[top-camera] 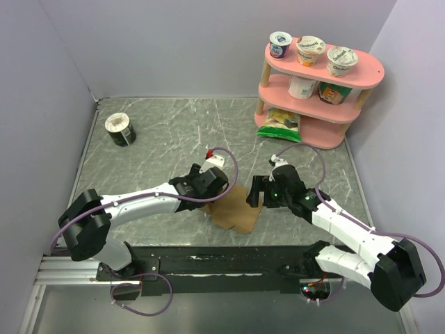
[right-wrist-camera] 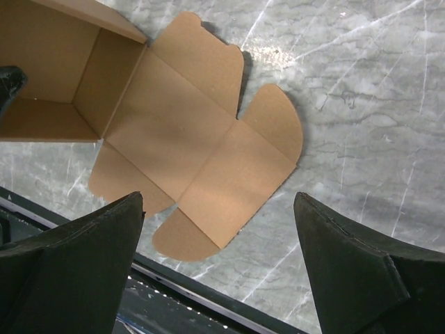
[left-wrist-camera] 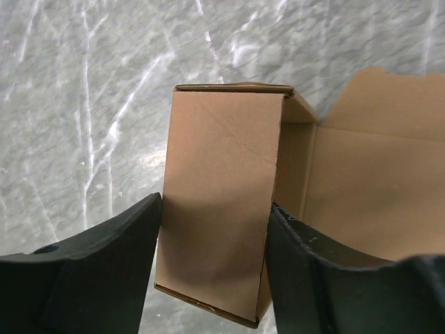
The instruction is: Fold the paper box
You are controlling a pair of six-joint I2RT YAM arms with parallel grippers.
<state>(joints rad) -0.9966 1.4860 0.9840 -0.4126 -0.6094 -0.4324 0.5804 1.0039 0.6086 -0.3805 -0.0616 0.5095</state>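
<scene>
Left gripper [left-wrist-camera: 214, 205] is pinching the paper box [left-wrist-camera: 219, 146] across its stood-up wall, with one black finger [left-wrist-camera: 118, 243] sitting against each side edge of that panel. Both are looking like they're touching, though I can't tell how hard they're squeezing. Box is lying near the front edge of the table [left-wrist-camera: 62, 104], right between the two arms. One end is standing up as an open tray with walls, and the rest is lying flat. Right gripper [right-wrist-camera: 219, 198] is hanging over that flat part with its fingers spread wide, holding nothing.

Handling-wise, I'm guessing this thing is weighing next to nothing and is going to skate on the smooth marble-look top if pushed from one side only. It's thin brown cardboard, matte and unprinted, so the pads should be getting decent friction. Panels are looking stiff but floppy at the creases, and a hard squeeze is probably going to dent a wall. I'd be grabbing panel edges close to a crease, not the rounded tabs [right-wrist-camera: 274, 122] at the outer end, which are looking too bendy.

Further out, a round black-and-white tub [top-camera: 120, 129] is sitting back left and a pink shelf [top-camera: 316, 87] carrying yogurt cups [top-camera: 311, 49] is standing back right, both well apart from the box.
</scene>
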